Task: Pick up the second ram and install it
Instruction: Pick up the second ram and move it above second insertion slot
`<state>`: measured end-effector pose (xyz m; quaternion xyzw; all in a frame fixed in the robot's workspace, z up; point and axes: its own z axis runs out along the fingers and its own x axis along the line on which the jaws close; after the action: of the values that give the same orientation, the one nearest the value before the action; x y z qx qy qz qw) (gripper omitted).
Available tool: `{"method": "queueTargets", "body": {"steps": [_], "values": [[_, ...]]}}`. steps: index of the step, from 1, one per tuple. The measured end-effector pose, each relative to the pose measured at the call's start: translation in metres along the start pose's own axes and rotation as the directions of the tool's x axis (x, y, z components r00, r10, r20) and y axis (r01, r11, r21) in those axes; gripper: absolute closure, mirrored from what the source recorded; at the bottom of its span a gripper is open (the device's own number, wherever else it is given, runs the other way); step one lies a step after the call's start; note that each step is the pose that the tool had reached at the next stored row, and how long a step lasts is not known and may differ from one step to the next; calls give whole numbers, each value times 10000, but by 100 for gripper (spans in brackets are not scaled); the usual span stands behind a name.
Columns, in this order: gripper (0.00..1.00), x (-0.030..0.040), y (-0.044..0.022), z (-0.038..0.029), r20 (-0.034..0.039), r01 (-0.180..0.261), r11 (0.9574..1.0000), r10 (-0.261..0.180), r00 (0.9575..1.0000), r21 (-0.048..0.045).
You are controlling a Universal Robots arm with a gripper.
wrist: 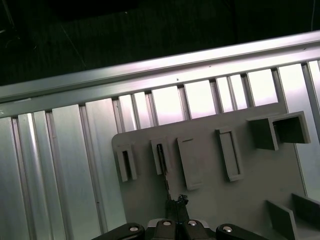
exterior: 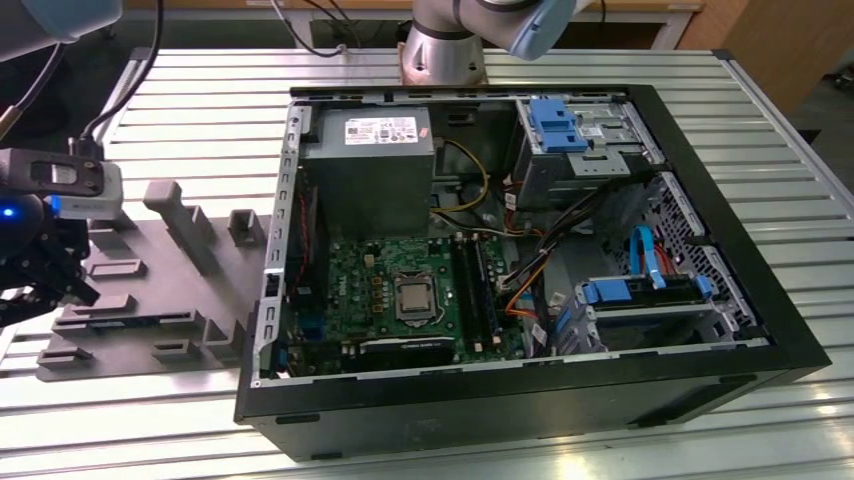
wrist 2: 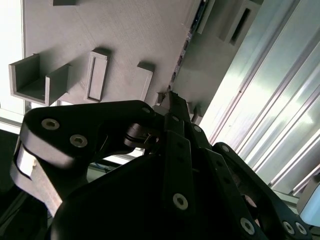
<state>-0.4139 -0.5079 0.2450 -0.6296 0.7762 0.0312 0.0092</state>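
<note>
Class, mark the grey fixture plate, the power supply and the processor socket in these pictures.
grey fixture plate (exterior: 167, 295), exterior view, bare flat base
power supply (exterior: 367, 190), exterior view, grey face below its label
processor socket (exterior: 414, 297), exterior view, middle of the socket

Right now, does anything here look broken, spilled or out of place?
Nothing stands out. The computer case lies open on its side on the slatted table, cables loose inside, apparently on purpose. The gripper hangs over the grey fixture plate; nothing there looks spilled or broken.
</note>
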Motion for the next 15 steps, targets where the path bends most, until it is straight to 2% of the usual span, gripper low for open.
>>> {"method": "queueTargets", "body": {"steps": [15], "values": [[89,33,-8,56,-2,30,10000,-30,10000,-2]]}}
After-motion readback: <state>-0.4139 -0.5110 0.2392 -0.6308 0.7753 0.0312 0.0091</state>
